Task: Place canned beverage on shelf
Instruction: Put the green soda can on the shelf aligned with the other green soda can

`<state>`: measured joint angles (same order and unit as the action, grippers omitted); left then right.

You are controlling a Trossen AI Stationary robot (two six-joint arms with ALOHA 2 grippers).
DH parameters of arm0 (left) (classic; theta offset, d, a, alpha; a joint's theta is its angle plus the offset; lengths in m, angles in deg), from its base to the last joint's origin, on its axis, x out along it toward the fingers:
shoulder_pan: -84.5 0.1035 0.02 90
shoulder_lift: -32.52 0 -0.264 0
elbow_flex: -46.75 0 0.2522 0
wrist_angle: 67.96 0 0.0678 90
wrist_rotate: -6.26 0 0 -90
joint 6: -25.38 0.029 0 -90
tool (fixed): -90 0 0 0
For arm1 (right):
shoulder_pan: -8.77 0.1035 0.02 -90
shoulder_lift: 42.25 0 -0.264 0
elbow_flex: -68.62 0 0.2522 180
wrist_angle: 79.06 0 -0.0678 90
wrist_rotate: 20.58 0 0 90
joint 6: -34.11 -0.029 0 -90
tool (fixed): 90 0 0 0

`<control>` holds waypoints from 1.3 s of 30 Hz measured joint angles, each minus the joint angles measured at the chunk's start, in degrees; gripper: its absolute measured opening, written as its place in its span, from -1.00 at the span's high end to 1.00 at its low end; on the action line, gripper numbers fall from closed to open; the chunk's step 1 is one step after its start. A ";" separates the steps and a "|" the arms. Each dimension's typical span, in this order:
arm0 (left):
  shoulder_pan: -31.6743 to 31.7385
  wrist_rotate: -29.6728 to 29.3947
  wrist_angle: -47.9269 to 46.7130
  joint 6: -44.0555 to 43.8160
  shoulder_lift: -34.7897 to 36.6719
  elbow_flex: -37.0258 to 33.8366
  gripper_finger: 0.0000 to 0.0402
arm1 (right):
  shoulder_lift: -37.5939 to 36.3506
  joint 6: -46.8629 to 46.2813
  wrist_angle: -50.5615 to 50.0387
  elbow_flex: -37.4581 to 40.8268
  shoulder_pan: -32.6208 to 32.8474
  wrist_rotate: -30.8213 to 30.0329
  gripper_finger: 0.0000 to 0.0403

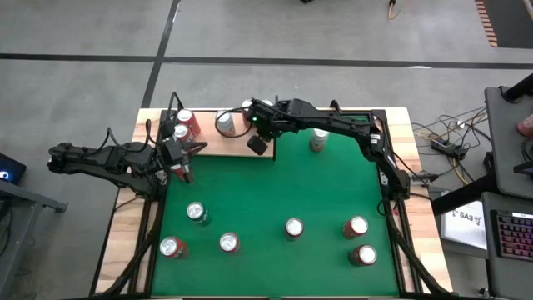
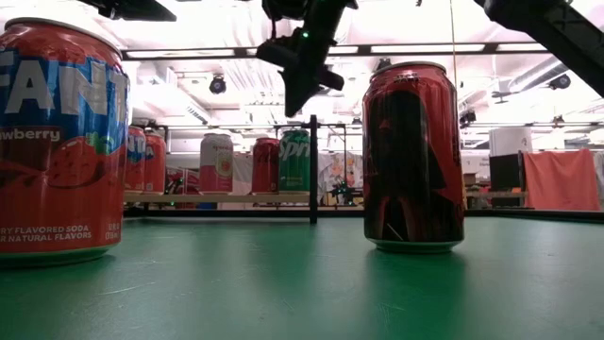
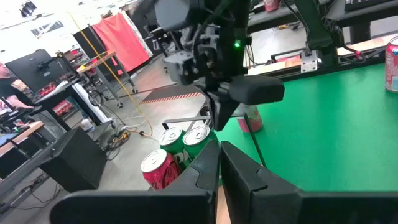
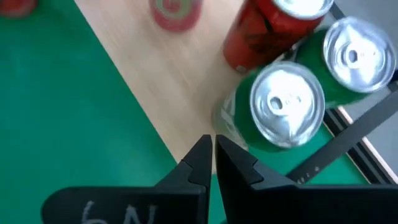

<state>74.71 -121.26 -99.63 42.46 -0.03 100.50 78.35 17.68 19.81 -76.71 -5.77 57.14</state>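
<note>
Right pincer (image 4: pixel 212 155), fingers drawn almost together on nothing, hangs above the front edge of the shelf (image 1: pixel 226 147), just beside a green can (image 4: pixel 286 109) with a bright silver lid. Judged to be free after a delivery or lining up for another. Left pincer (image 3: pixel 219 163), likewise nearly closed and empty, hangs high at the shelf's left end, close to a red can (image 3: pixel 158 169); probably waiting out of the other arm's way. Shelf of flat pale wood with a faint grain, framed by thin black metal rods, lies at the far left corner of the surface (image 1: pixel 275 187), which wears matte green felt. Several cans grouped tightly upright on the wood, seemingly packed to leave room for more. More cans (image 1: pixel 293 227) stand upright and well apart along the near side of the felt, not yet shelved, spaced so that fingers can likely close around each one. Smooth glossy aluminium cylinders throughout, with printed sides: a strawberry soda can (image 2: pixel 61 142) in red and blue, a dark red can (image 2: pixel 412 156) beside it. Likely slippery under a light grip.
</note>
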 joint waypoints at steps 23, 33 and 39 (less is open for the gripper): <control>0.00 -0.01 -0.11 0.02 0.02 0.00 1.00 | 3.19 0.59 0.39 0.94 -0.98 -7.26 0.94; 0.01 -0.01 -0.11 0.02 0.02 0.00 1.00 | 3.26 2.05 1.80 0.96 -1.38 -7.76 0.94; 0.00 0.00 -0.11 0.02 0.01 0.00 1.00 | 3.17 2.14 2.07 0.82 -1.17 -7.68 0.94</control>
<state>74.71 -121.26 -99.74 42.49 -0.03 100.50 81.52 19.82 21.88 -75.89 -6.93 49.46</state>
